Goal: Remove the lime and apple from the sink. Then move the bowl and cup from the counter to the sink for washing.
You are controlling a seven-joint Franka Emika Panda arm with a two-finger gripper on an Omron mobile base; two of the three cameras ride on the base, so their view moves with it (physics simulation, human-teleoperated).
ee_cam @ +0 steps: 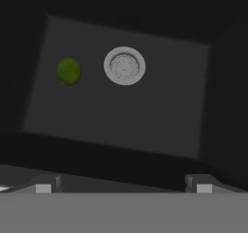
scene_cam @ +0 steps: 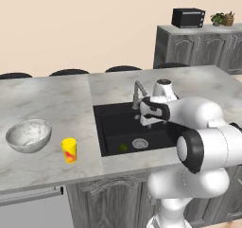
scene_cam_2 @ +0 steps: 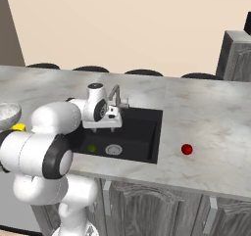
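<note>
The gripper (scene_cam_2: pixel 103 127) hung over the sink (scene_cam: pixel 108 123), its fingers (ee_cam: pixel 43 184) spread wide apart and grasping nothing. The lime (ee_cam: pixel 68 71) lay on the sink floor just beside the drain (ee_cam: pixel 124 65). The apple (scene_cam_2: pixel 187 149) sat on the bench (scene_cam_2: pixel 215 117) to the right of the sink, well apart from it. The bowl (scene_cam: pixel 29 135) and the cup (scene_cam: pixel 69 150) stood near each other on the bench left of the sink; whether they touched was hard to tell, though they looked apart. The faucet (scene_cam: pixel 137 91) rose at the sink's back edge.
</note>
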